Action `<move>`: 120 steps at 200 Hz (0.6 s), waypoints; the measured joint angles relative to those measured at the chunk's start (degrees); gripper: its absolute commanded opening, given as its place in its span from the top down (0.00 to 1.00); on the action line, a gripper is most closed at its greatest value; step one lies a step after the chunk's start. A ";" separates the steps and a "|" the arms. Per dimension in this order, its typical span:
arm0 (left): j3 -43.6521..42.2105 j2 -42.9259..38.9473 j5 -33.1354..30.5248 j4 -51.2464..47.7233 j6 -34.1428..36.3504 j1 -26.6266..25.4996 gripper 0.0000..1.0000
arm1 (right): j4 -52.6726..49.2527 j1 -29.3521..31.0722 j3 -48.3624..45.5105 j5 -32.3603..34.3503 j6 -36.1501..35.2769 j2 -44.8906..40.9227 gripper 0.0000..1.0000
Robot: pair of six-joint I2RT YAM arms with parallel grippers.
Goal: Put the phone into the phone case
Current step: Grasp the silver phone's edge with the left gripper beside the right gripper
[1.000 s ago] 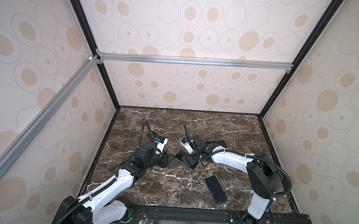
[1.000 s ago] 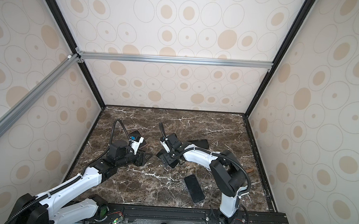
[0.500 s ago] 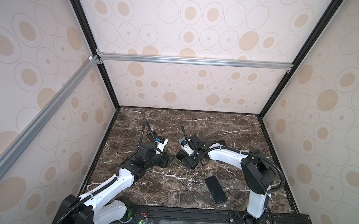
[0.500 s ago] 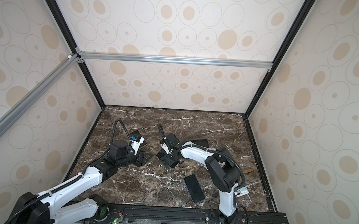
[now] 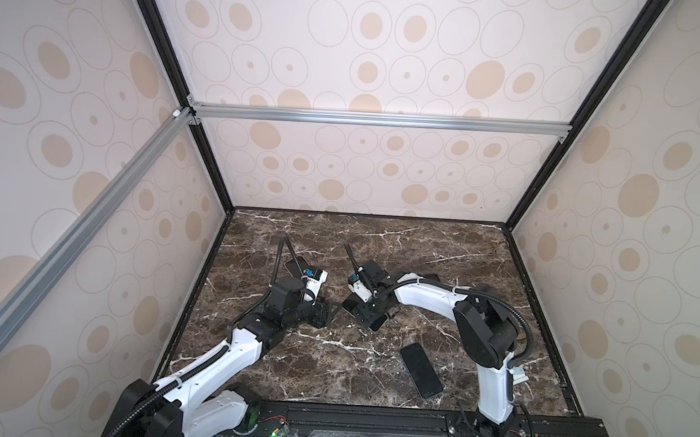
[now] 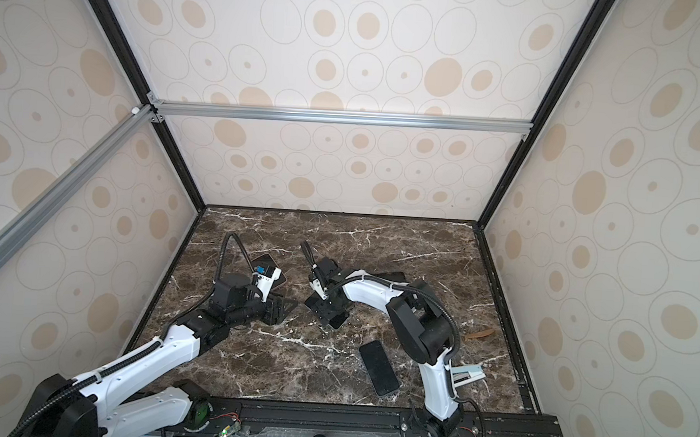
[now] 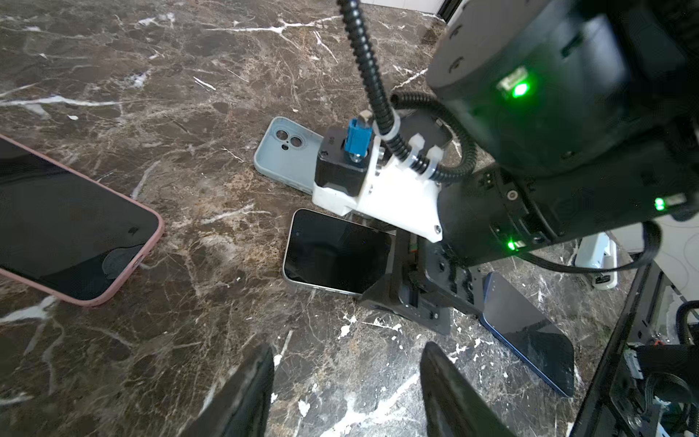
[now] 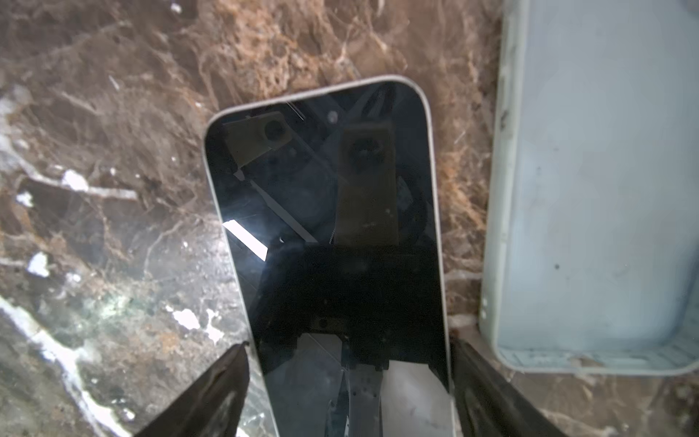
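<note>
The right pincer stands spread astride the phone, which lies flat, screen up, on the surface; the pale blue case sits just beside it (hollow side up); left pincer gapes, holding nothing.

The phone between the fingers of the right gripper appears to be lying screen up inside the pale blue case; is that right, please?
Not quite. The phone lies screen up between the fingers of the right gripper, but on the bare table beside the pale blue case, not inside it; the case is empty. The right wrist view shows this.
</note>
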 measured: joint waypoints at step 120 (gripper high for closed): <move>0.00 0.00 -0.92 -0.13 0.02 0.02 0.38 | 0.50 1.14 0.57 2.69 -2.38 0.48 0.43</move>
